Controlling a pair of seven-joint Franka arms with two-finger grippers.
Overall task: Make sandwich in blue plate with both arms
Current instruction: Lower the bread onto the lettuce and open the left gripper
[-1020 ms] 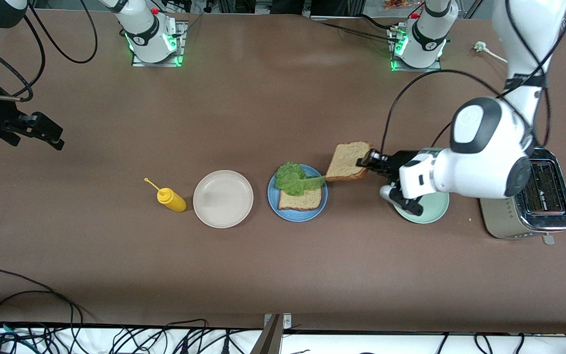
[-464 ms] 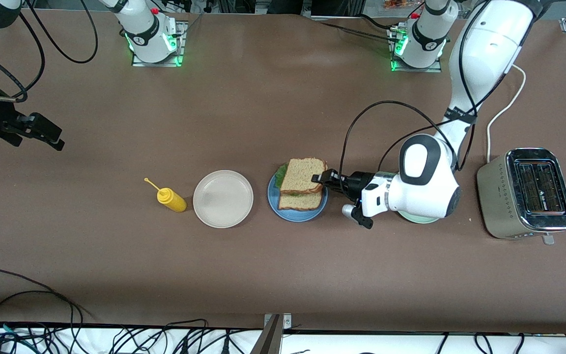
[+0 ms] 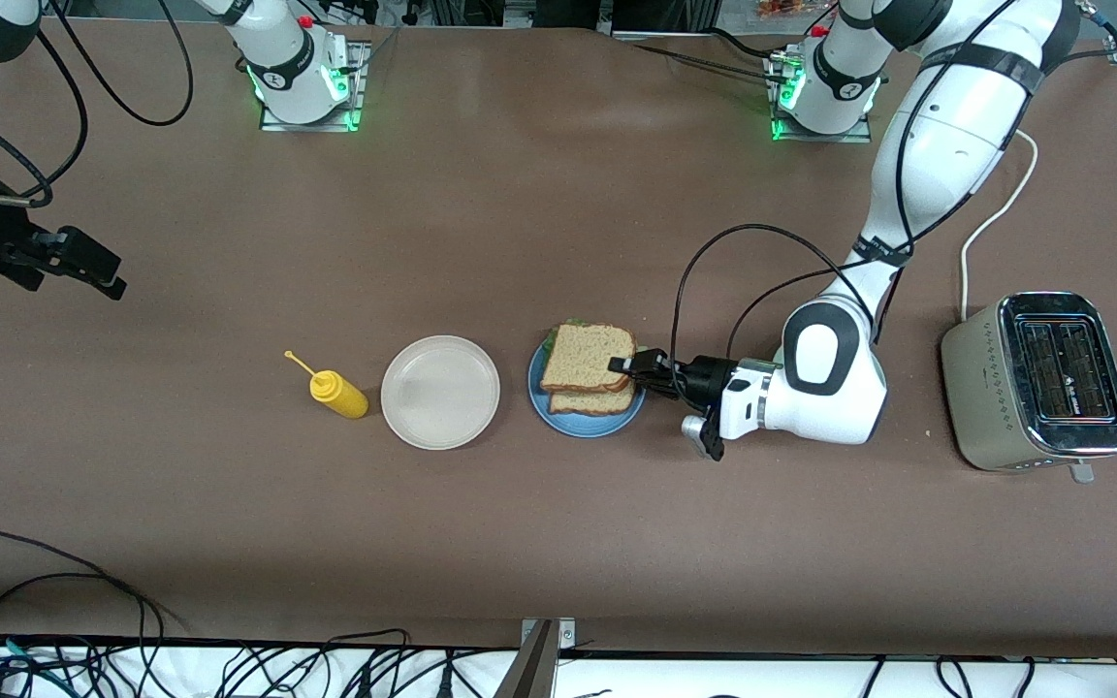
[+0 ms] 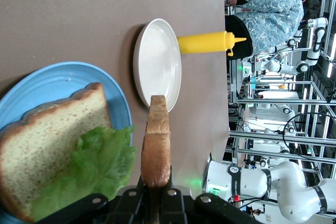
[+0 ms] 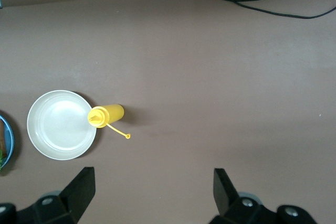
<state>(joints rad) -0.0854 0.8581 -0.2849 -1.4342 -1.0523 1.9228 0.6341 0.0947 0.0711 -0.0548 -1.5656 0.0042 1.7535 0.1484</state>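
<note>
Since a second ago you have swung the top slice (image 3: 588, 357) from above the table beside the blue plate (image 3: 568, 425) to over the lettuce (image 4: 100, 169) and bottom slice (image 4: 50, 148). Your left gripper (image 3: 628, 367) is clenched on that slice's edge; from the wrist it seems to sit just above the leaf, though contact is hard to judge. Stacking looks nearly done: what remains is letting go and backing away. Well off, over the table's right-arm end, your right gripper (image 5: 149, 190) waits with fingers spread, grasping nothing.
</note>
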